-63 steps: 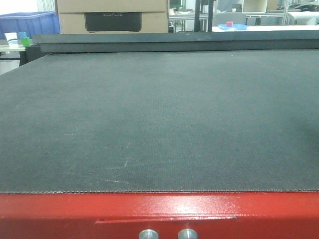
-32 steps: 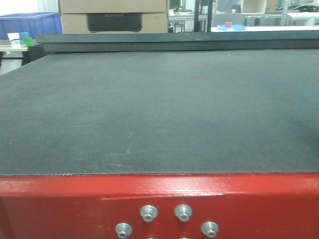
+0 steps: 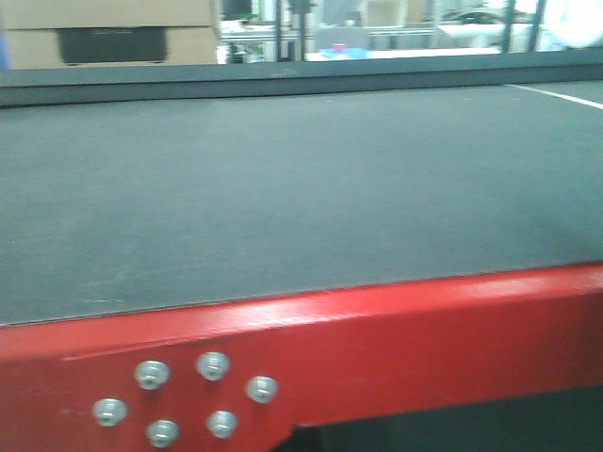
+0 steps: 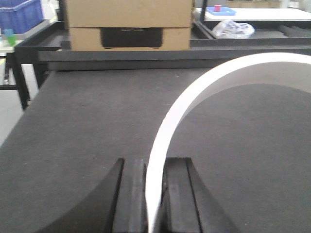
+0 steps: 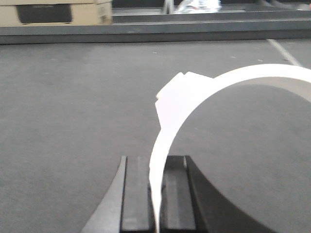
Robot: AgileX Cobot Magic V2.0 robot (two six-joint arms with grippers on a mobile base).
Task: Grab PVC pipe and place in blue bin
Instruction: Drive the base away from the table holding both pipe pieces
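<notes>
Left gripper (image 4: pixel 154 191) and right gripper (image 5: pixel 156 191) each clamp the thin, smooth white curved wall of a pipe (image 4: pixel 194 92) above the grey counter (image 3: pixel 283 188).

Red-framed table (image 3: pixel 424 325) carries a dark, seemingly felt mat (image 3: pixel 283 188).

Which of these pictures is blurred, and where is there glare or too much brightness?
Front view: smeared overall, with bright glare on the red frame. Left wrist view: the PVC pipe is washed out white; the cardboard box behind is fairly sharp. Right wrist view: the pipe is blown out too, without surface detail.
</notes>
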